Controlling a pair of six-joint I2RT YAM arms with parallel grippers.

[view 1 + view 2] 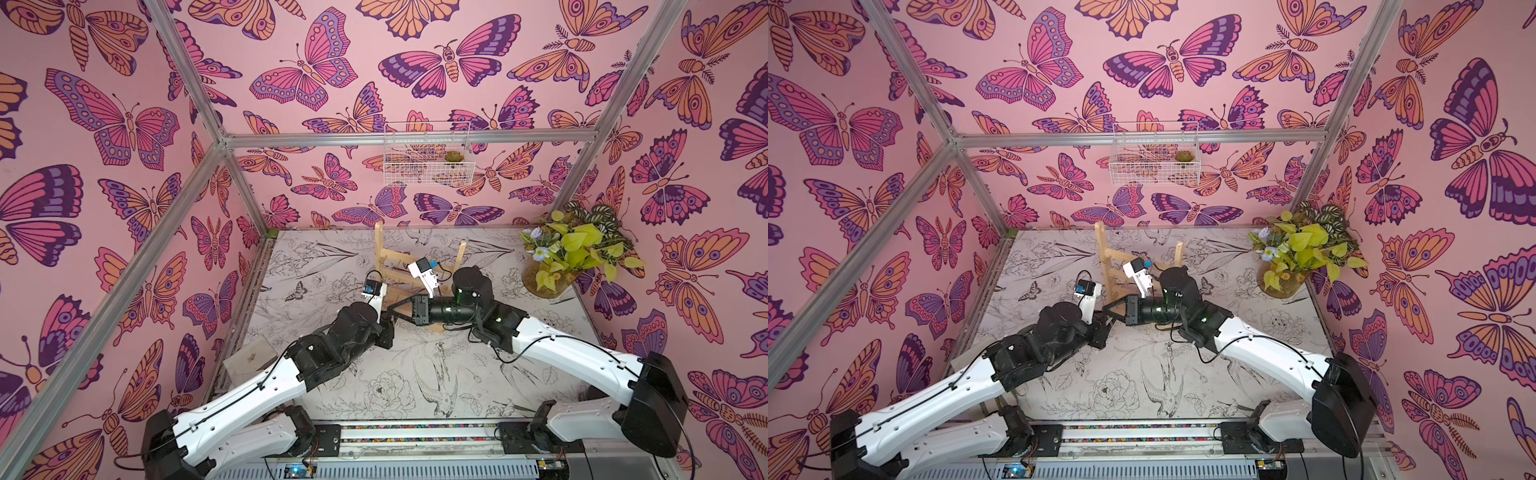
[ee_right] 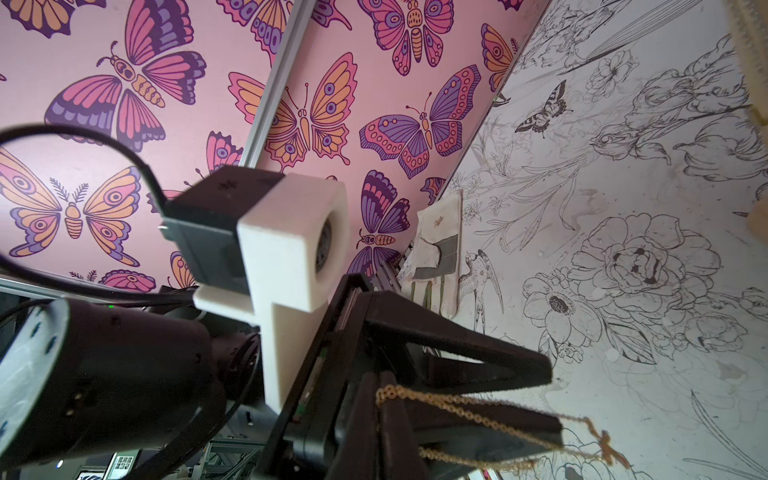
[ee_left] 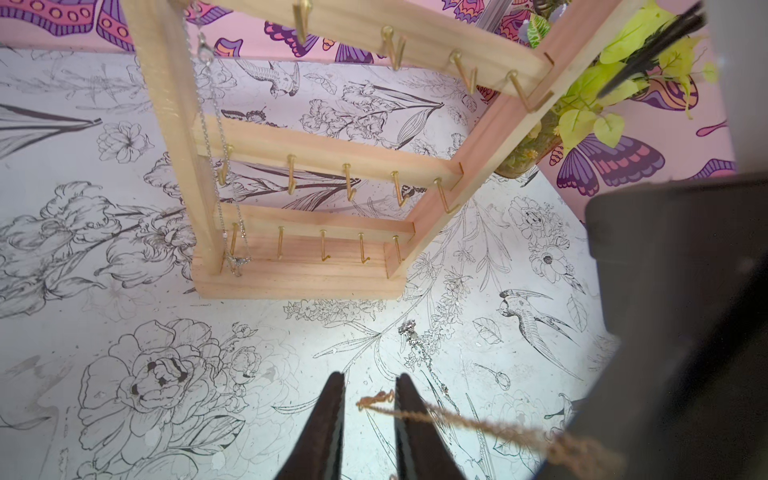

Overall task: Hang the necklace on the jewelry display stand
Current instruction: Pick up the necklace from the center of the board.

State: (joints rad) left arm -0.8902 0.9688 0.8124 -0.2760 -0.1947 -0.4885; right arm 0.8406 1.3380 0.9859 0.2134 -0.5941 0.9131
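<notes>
Two dark fingers [image 3: 330, 415] of the left gripper [image 3: 370, 376] are standing a narrow gap apart above the printed table [image 3: 124, 299], clamping nothing. The necklace [image 3: 457, 424], a fine gold chain, is lying across one of those fingers, with its curled end showing in the gap, and is running off toward the right gripper [image 2: 382, 380]. That gripper is pinching the chain between its closed tips. In the right wrist view the chain is stretching through the air past the left gripper's fingers. In both top views the two grippers are meeting almost tip to tip, just in front of the jewelry display stand [image 1: 379, 249] [image 1: 1102, 249]. Beyond the left gripper, a small silver piece [image 3: 409, 332] is lying on the table near the stand's base. A silver chain [image 3: 212, 124] is hanging down the stand beside one upright. Farther back, a leafy plant [image 1: 577, 245] is sitting in the corner and a white wire basket [image 1: 428, 174] is hanging on the butterfly wall.
</notes>
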